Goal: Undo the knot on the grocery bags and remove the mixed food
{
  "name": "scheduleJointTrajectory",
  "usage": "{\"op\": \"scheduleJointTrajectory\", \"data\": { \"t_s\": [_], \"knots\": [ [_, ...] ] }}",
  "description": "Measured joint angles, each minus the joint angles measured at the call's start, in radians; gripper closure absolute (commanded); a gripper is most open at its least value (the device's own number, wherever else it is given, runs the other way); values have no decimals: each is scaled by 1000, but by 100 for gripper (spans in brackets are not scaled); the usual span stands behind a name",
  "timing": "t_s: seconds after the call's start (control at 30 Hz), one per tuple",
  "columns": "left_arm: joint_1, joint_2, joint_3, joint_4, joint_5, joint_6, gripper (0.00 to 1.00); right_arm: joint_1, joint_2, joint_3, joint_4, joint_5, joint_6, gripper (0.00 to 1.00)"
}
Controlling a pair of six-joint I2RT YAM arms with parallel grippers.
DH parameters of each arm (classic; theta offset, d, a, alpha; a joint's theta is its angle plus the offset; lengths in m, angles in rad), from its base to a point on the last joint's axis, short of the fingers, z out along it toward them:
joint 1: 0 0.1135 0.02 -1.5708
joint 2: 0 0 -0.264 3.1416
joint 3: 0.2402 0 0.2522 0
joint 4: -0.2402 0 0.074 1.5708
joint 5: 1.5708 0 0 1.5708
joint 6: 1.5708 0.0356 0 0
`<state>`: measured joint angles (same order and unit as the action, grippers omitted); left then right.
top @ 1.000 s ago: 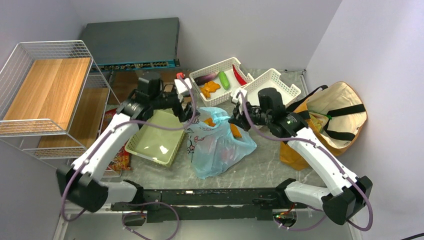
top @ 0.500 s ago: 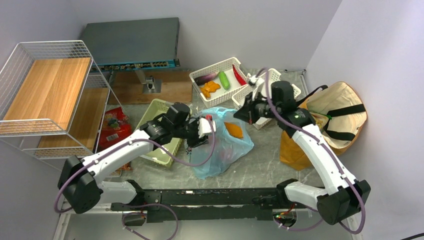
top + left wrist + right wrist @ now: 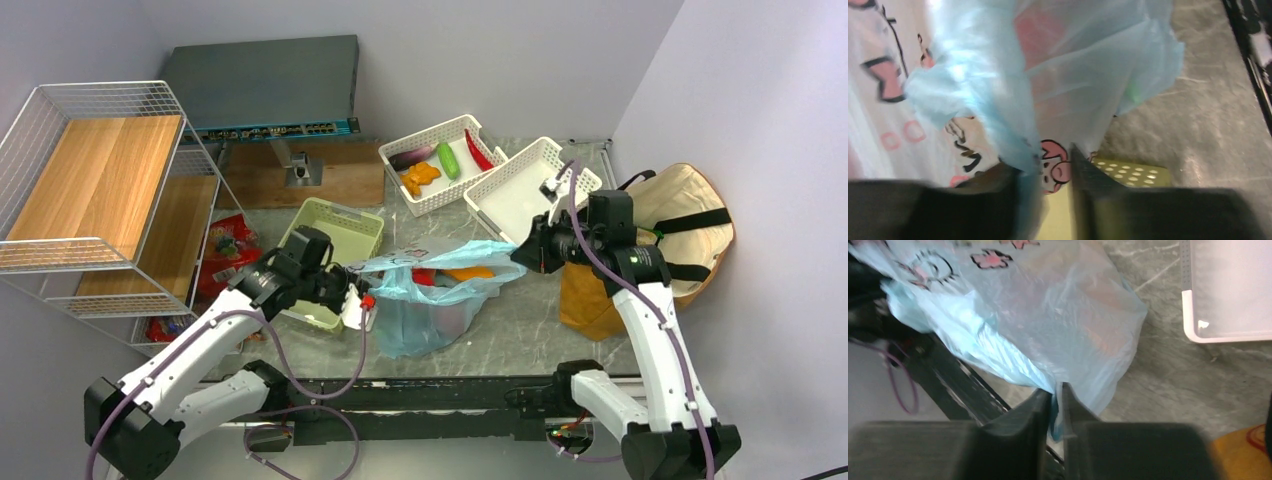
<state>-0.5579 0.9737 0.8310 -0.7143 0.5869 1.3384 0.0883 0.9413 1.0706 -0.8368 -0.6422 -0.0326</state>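
Observation:
The light-blue plastic bag [image 3: 432,305] is stretched wide between my two grippers at the table's middle. My left gripper [image 3: 358,303] is closed on the bag's left edge, and a blue fold [image 3: 1023,150] runs between its jaws [image 3: 1045,167]. My right gripper [image 3: 522,255] is shut on the bag's right edge, with blue plastic [image 3: 1013,355] pinched between its fingers [image 3: 1057,392]. An orange piece [image 3: 468,272] and a red piece [image 3: 424,277] show inside the open mouth. The mustard canvas tote [image 3: 670,225] lies at the right, behind my right arm.
A white basket [image 3: 405,195] at the back holds a cucumber [image 3: 449,160], orange pieces [image 3: 420,176], an eggplant and a chili. A second white basket [image 3: 520,190] is beside it. A green basket [image 3: 335,235] sits left of the bag. A wire shelf [image 3: 90,190] and a red snack pack [image 3: 228,245] stand at the left.
Both grippers have pulled apart and toward the near edge. The bag's mouth has stretched from a bunched shape into a wide, taut opening.

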Motion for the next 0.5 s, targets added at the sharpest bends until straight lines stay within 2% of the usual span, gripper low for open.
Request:
{"op": "scheduleJointTrajectory", "data": {
  "t_s": [0.03, 0.1, 0.13, 0.23, 0.3, 0.37, 0.5],
  "knots": [
    [-7, -11, -20, -8, -3, 14, 36, 4, 9, -5, -21, -5, -24, 32],
    [-21, -38, -38, -33, -8, -6, 24, 12, 40, -4, -37, -17, -65, 11],
    [-26, -52, -30, -41, -3, -47, 20, 21, 63, -1, -38, -20, -91, 7],
    [-35, -53, 74, -81, 28, -187, 13, 73, 99, 27, -31, -15, -149, 3],
    [-48, -32, 189, -76, 50, -327, 11, 154, 108, 68, -17, 9, -185, 2],
    [-77, -19, 269, -30, 48, -470, 10, 264, 121, 114, 22, 43, -217, 2],
    [-172, 10, 319, 66, -12, -681, 11, 428, 172, 158, 111, 121, -283, 2]
  ]
}}
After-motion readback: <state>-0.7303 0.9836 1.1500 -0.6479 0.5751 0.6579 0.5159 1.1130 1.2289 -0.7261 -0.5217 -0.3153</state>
